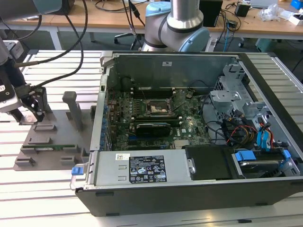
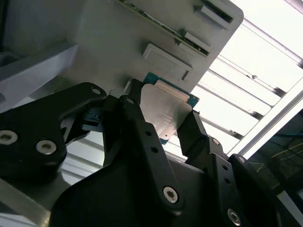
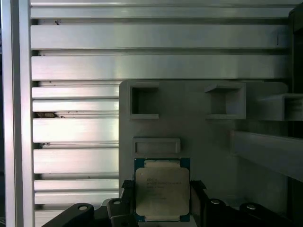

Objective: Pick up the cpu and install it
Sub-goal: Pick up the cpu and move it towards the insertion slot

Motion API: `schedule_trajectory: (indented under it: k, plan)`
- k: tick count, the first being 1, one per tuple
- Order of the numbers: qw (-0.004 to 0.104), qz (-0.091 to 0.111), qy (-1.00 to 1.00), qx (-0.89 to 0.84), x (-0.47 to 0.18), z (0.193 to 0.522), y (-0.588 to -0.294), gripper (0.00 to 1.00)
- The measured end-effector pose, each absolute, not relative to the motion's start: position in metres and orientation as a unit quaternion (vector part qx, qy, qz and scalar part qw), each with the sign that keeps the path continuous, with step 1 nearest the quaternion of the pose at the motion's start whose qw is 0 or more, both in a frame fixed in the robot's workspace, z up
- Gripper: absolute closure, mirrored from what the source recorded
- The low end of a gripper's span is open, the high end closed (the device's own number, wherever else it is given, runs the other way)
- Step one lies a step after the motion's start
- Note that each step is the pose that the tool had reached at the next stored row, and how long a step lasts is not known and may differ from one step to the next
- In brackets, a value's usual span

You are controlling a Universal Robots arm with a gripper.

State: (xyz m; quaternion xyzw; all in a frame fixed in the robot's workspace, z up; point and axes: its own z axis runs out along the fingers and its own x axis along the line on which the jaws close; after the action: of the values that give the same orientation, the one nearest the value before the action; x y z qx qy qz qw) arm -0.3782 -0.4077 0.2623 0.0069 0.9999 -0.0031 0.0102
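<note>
The cpu [image 3: 162, 187], a flat square chip with a silver-grey top plate and a thin green rim, sits between my gripper's [image 3: 162, 190] two black fingers [image 3: 127, 189]. In the second wrist view the cpu [image 2: 166, 111] is pinched at two opposite edges by the gripper [image 2: 164, 106], just over the grey fixture plate [image 2: 94, 42]. In the exterior view the gripper [image 1: 34, 113] hangs at the left, over the far end of the grey fixture plate [image 1: 52, 137]. The motherboard socket [image 1: 158, 108] lies inside the open computer case [image 1: 189, 127], well to the exterior view's right of the gripper.
A long green memory stick [image 1: 47, 147] lies in a slot on the fixture plate. A grey upright post [image 1: 73, 109] stands on the plate between the gripper and the case wall. The arm's base [image 1: 177, 28] rises behind the case. Black cables [image 1: 71, 56] trail to the gripper.
</note>
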Motion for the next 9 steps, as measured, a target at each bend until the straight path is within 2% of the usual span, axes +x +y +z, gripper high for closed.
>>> schedule_trajectory:
  k: [9]
  plan:
    - [0.01, -0.003, 1.0, 0.007, -0.3782, 0.2722, -0.4077, 0.45]
